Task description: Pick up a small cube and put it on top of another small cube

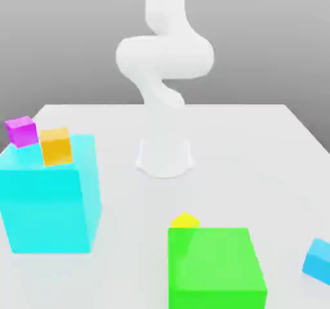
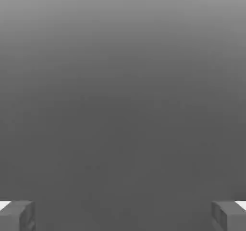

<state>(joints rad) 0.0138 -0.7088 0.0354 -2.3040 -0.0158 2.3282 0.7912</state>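
White counter (image 1: 258,147) under a grey backdrop carries everything. Nearest sits the big green block (image 1: 216,269); the sky-blue small cube (image 1: 318,260) lies well to its right in the exterior view, the yellow small cube (image 1: 185,221) just behind it. Farther left, the large cyan cube (image 1: 48,201) carries orange (image 1: 56,146) and magenta (image 1: 21,131) cubes (both small). Farthest stands the arm (image 1: 164,76). Gripper (image 2: 123,215) jaws spread wide, empty.
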